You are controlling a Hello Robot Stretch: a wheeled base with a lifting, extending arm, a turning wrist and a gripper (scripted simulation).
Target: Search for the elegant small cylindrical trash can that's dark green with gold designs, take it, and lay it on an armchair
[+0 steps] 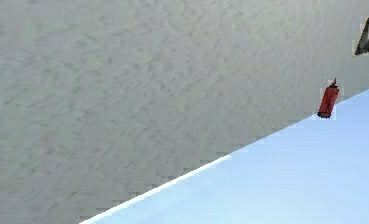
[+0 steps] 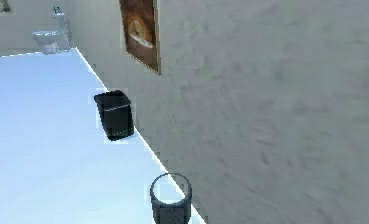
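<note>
Along the floor's [image 2: 47, 140] far edge: dark bin [image 2: 114, 115]; can't tell if it is the green can. Expect light, stiff, slick sides; grab across rim. Can't tell gripper state.

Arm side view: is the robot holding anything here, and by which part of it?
This cannot be told. The black bin stands on the floor beside the wall.
</note>
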